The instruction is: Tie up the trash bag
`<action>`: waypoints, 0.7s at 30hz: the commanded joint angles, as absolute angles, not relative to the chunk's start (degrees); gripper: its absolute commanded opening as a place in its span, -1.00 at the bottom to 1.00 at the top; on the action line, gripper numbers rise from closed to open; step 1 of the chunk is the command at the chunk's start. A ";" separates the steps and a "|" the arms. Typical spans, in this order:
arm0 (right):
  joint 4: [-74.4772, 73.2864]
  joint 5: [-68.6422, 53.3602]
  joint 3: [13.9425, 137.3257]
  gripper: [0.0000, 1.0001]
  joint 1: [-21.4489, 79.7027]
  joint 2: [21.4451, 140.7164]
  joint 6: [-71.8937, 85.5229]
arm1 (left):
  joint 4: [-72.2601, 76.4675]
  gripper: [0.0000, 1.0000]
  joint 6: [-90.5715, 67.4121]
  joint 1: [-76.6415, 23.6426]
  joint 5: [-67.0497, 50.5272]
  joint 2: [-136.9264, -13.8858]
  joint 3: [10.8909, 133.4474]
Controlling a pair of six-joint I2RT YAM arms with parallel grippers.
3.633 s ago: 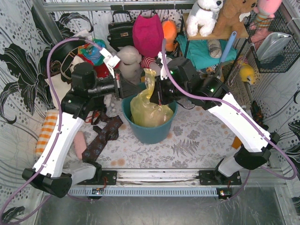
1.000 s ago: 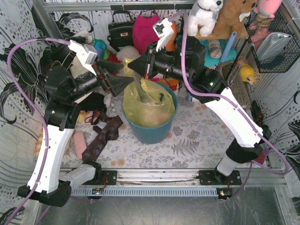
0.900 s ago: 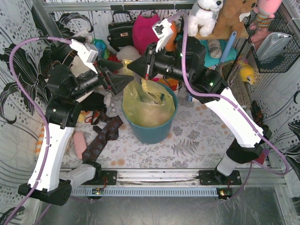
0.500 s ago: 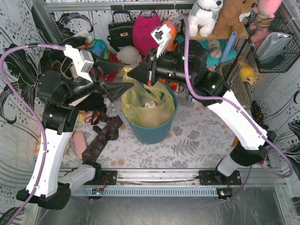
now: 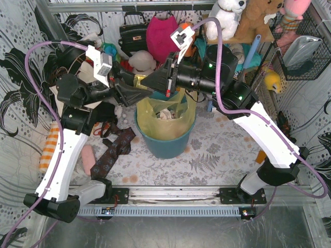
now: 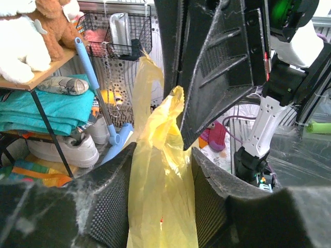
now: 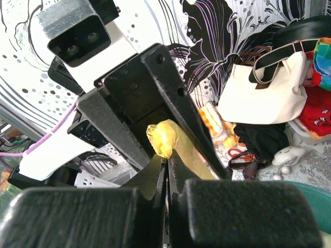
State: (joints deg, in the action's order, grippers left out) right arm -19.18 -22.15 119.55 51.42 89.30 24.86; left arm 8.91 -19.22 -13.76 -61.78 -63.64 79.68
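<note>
Now, we're looking at the trash bag sitting inside the teal bin in the middle of the tabletop. Its yellow-green plastic drapes over the bin's rim, and crumpled white paper shows in its open mouth. Both arms reach in over the bag's far left edge. The left gripper comes in from the left and the right gripper from the right, and we see their tips cross just above the rim.

On the left wrist view, a tall strip of the bag rises between the left fingers. They stand part-way closed and are still closing around the plastic, so we don't call that a hold on the bag yet. On the right wrist view, the right fingers are pressed together with a small yellow knob of plastic pinched at their tips, poking out between the left arm's two black fingers. Behind them, a cream tote bag sits among the clutter.
</note>
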 commanded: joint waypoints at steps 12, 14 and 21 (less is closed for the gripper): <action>-18.60 -15.54 121.83 -0.22 51.69 86.37 24.57 | 10.76 -0.60 -20.00 -13.52 -60.90 -59.84 76.47; -19.24 -15.45 122.03 -0.23 51.68 86.27 24.57 | 10.58 -0.61 -20.12 -13.48 -60.76 -60.00 76.59; -21.16 -19.59 122.38 -0.30 51.77 86.92 26.14 | 6.02 -0.62 -17.78 -13.49 -57.47 -60.99 78.20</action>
